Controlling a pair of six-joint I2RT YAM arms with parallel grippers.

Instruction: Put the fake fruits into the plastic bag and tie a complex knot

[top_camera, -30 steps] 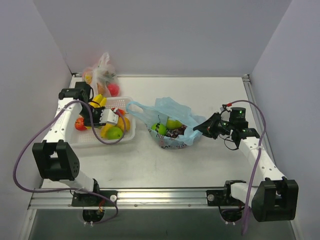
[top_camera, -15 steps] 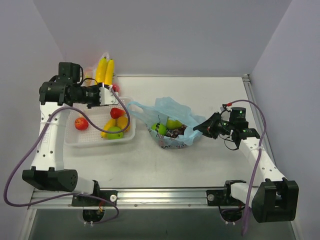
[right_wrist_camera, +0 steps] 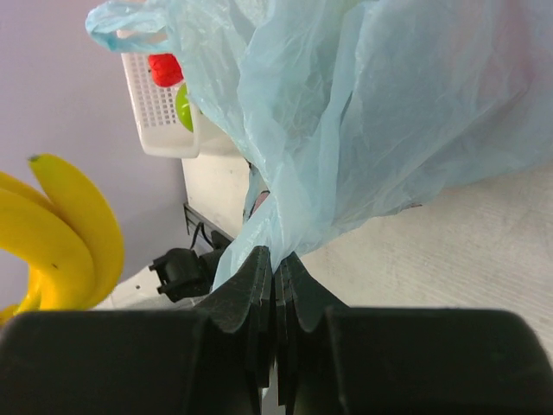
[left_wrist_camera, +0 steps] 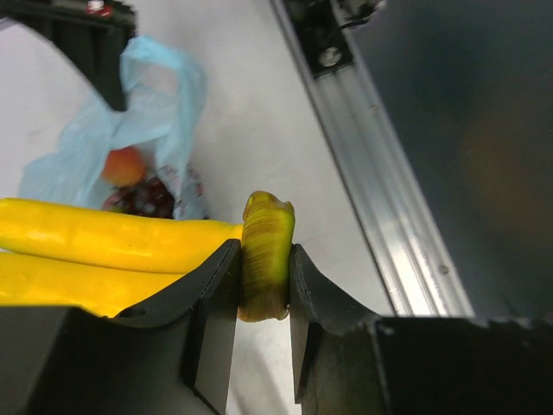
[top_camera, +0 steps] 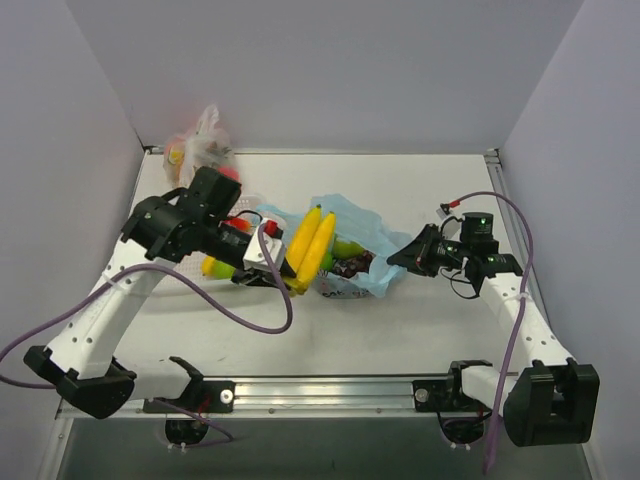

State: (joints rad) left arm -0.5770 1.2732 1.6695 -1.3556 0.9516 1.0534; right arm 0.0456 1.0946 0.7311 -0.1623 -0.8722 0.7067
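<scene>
A bunch of yellow bananas [top_camera: 310,245] hangs over the left rim of the light-blue plastic bag [top_camera: 372,228]. My left gripper [left_wrist_camera: 266,270] is shut on the bunch's greenish stem [left_wrist_camera: 266,251]. The bananas [left_wrist_camera: 104,246] stretch back and a little right from the jaws. Inside the bag lie a green apple [top_camera: 348,248], dark grapes [top_camera: 352,266] and an orange-red piece [left_wrist_camera: 123,164]. My right gripper [right_wrist_camera: 275,259] is shut on the bag's right edge [right_wrist_camera: 285,216] and holds it up; it shows in the top view too [top_camera: 396,260].
The white basket [right_wrist_camera: 155,104] left of the bag holds a red fruit [right_wrist_camera: 164,67] and a green one [right_wrist_camera: 183,108]; my left arm covers most of it from above. A clear-wrapped bundle [top_camera: 200,150] sits at the back left corner. The metal rail [top_camera: 320,390] runs along the near edge.
My left arm lifted the bananas out of the basket, then swung right and up over the bag's left rim. The right arm and the bag stayed put.
</scene>
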